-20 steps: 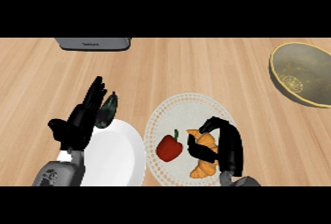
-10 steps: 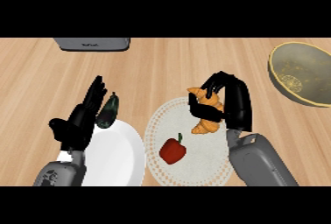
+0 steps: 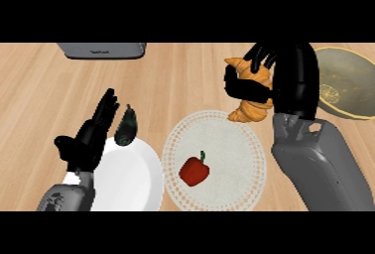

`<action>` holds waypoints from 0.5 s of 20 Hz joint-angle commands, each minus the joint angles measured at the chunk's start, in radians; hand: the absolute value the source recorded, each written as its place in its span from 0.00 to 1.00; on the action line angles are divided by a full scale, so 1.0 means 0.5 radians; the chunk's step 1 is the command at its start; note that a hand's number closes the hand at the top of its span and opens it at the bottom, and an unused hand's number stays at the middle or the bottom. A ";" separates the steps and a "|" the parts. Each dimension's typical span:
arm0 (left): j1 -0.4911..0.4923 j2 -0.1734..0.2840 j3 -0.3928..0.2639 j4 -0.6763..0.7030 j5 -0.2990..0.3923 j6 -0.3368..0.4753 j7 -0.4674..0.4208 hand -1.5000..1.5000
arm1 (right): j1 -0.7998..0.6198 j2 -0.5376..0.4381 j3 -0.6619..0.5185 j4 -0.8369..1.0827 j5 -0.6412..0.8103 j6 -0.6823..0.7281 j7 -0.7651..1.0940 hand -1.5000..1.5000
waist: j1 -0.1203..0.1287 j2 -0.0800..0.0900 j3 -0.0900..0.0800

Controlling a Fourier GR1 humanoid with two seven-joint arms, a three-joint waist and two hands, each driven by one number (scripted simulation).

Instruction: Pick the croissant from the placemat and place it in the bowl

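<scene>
My right hand [image 3: 282, 82] is shut on the golden croissant [image 3: 250, 109], holding it above the counter just past the placemat's far edge. The thumb crosses the croissant's middle and the fingers curl over its top. The round white placemat [image 3: 219, 144] lies at centre. The olive-yellow bowl [image 3: 350, 87] sits at the right edge, partly behind my right hand. My left hand [image 3: 92, 134] rests open at the left, fingers up.
A red bell pepper [image 3: 195, 170] lies on the placemat's near part. A white plate [image 3: 132, 176] sits left of the placemat, with a dark green vegetable [image 3: 127, 128] at its far rim. A grey appliance [image 3: 102, 49] stands at the back left.
My right hand has lifted the croissant off the placemat and carried it away from me and to the right, toward the bowl. The left hand has stayed put.
</scene>
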 commanded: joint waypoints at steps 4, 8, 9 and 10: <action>-0.044 0.008 0.021 -0.026 -0.024 -0.007 0.061 0.50 | -0.410 -0.182 -0.363 0.053 -0.054 0.389 0.230 1.00 | 0.007 0.005 0.002; 0.072 0.039 0.071 -0.056 0.084 -0.123 -0.027 0.50 | -0.590 -0.180 -0.450 0.377 0.041 0.299 0.192 1.00 | 0.028 0.010 0.001; 0.174 -0.044 -0.043 -0.112 -0.048 -0.009 -0.029 0.50 | -0.573 -0.240 -0.493 0.388 0.009 0.334 0.132 1.00 | 0.025 0.008 0.002; -0.092 -0.031 0.039 0.069 -0.053 0.010 0.022 0.50 | -0.664 -0.233 -0.502 0.440 0.039 0.366 0.206 1.00 | 0.011 0.011 0.001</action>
